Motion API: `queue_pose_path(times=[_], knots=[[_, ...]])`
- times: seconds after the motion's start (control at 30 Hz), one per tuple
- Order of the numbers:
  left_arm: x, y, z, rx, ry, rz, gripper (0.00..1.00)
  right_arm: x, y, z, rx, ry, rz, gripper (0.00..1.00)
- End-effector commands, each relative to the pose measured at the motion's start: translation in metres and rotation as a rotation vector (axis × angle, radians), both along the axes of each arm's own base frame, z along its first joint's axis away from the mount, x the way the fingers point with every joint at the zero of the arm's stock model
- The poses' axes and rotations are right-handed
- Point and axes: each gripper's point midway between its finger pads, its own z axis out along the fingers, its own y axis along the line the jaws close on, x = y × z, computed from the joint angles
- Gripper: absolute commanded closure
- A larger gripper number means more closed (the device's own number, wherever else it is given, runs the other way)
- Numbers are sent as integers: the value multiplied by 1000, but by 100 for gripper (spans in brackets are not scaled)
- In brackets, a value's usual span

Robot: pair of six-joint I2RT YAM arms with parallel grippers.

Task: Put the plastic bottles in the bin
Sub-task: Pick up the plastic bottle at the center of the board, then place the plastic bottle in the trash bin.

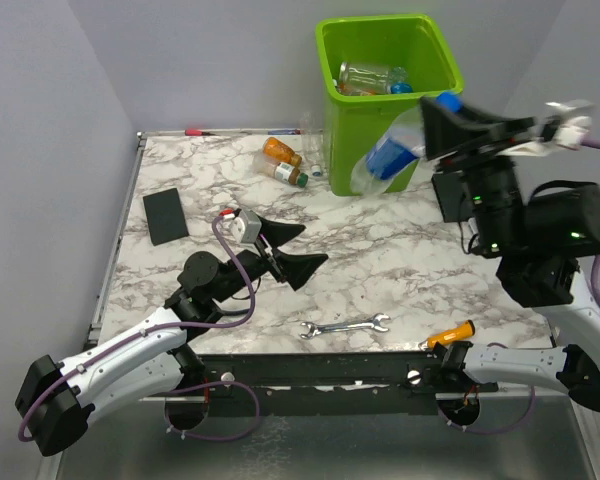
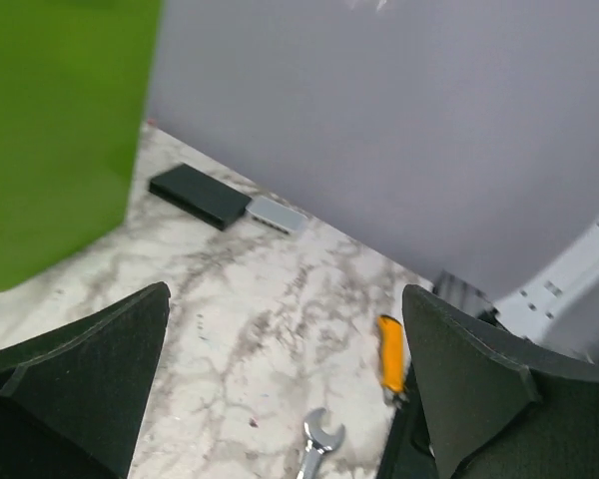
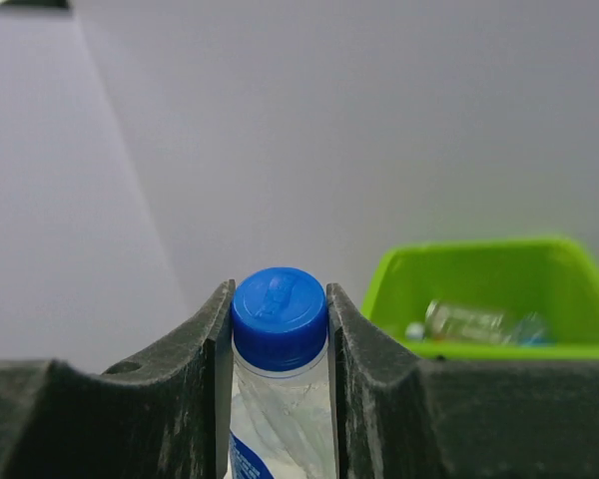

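Clear, thin plastic bottle (image 1: pixel 385 160) looks light and crushable; right jaws pinch its stiff neck, left jaws gape empty.

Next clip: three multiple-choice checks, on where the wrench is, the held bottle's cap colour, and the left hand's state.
1. On the table, the wrench lies at: A) the far edge B) the near edge C) the left edge.
2. The bottle in the right hand has a cap that is: A) red B) blue C) green.
3. The left hand is: A) open, empty B) shut on a bottle C) shut on the wrench.
Key: 1 B, it lies beside the screwdriver; 2 B, blue shows between the fingers; 3 A, its jaws stand wide apart.
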Motion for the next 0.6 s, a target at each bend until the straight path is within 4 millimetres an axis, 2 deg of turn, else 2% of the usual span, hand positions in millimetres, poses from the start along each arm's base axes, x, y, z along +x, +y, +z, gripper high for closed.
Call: queue_pose_path(times=[0.0, 0.07, 0.1, 0.17, 0.2, 0.23, 0.33, 0.47, 0.57], knots=[[33, 30, -3, -4, -14, 264, 1, -11, -85, 95, 224, -308, -365, 100], [36, 34, -5, 1, -17, 297, 1, -13, -87, 122, 264, -400, -415, 100], [38, 35, -7, 5, -14, 310, 1, -7, -77, 132, 248, -421, -423, 100], [39, 36, -9, 15, -13, 323, 1, 14, -59, 146, 220, -435, -439, 100], [39, 36, -9, 19, -14, 325, 1, 30, -50, 150, 201, -423, -433, 100], [40, 36, -10, 24, -15, 327, 1, 50, -50, 154, 195, -408, -435, 100], [41, 36, -12, 38, -13, 336, 1, 105, -45, 153, 193, -354, -400, 100], [43, 39, -15, 55, -13, 362, 1, 162, -59, 142, 230, -347, -437, 100], [44, 40, -18, 72, -15, 381, 1, 208, -75, 123, 297, -323, -389, 100]])
